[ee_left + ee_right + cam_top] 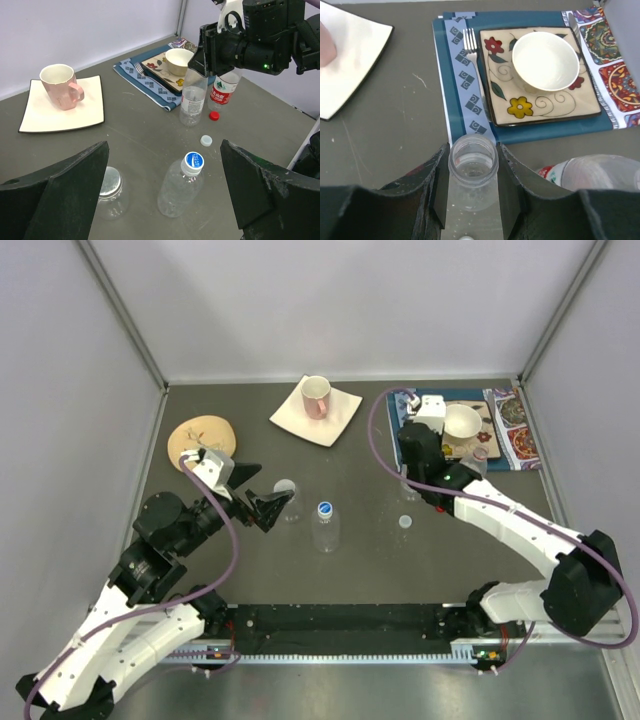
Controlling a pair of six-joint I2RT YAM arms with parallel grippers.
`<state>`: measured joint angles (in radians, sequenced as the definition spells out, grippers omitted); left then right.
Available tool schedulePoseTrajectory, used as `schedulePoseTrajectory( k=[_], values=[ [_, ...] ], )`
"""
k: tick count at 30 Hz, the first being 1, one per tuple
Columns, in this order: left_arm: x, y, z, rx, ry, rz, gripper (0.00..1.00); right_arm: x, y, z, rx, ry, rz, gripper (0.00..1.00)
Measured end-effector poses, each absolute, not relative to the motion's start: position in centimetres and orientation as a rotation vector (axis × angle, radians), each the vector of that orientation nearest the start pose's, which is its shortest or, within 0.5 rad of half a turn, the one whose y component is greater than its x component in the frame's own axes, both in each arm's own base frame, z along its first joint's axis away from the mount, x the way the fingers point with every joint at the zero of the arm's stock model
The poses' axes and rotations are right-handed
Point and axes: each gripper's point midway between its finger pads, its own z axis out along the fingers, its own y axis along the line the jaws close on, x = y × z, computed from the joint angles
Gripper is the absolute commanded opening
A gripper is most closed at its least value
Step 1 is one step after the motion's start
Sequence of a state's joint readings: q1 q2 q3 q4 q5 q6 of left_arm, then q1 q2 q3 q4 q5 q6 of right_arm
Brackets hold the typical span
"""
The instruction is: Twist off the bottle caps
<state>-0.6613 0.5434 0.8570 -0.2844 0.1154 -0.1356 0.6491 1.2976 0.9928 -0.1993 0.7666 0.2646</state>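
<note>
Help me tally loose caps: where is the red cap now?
In the left wrist view, the red cap lies on the table right of centre, at the foot of the red-labelled bottle, with the white cap just nearer the camera.

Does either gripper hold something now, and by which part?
The right gripper grips an uncapped bottle by its neck. The left gripper is open and holds nothing.

Blue-capped bottle [179,189] beside squat capped bottle [111,194]
</note>
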Motion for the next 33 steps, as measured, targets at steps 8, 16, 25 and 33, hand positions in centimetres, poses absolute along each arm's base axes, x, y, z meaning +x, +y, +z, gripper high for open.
schedulePoseTrajectory(
  k=[8, 16, 25, 33],
  values=[
    [18.8, -18.1, 34.6, 0.512, 1.513, -0.724, 0.99, 36.3, 12.7, 21.5, 0.150, 1.861, -0.157, 0.00],
    [18.9, -18.5, 34.2, 0.522, 1.529, -0.735, 0.99, 36.3, 12.8, 21.5, 0.153, 1.860, -0.142, 0.16],
    [19.1, -18.8, 33.9, 0.523, 1.541, -0.742, 0.99, 35.5, 12.8, 21.4, 0.124, 1.892, -0.118, 0.27],
    [19.0, -18.9, 34.0, 0.524, 1.542, -0.753, 0.99, 35.0, 13.0, 21.4, 0.112, 1.910, -0.094, 0.40]
  ],
)
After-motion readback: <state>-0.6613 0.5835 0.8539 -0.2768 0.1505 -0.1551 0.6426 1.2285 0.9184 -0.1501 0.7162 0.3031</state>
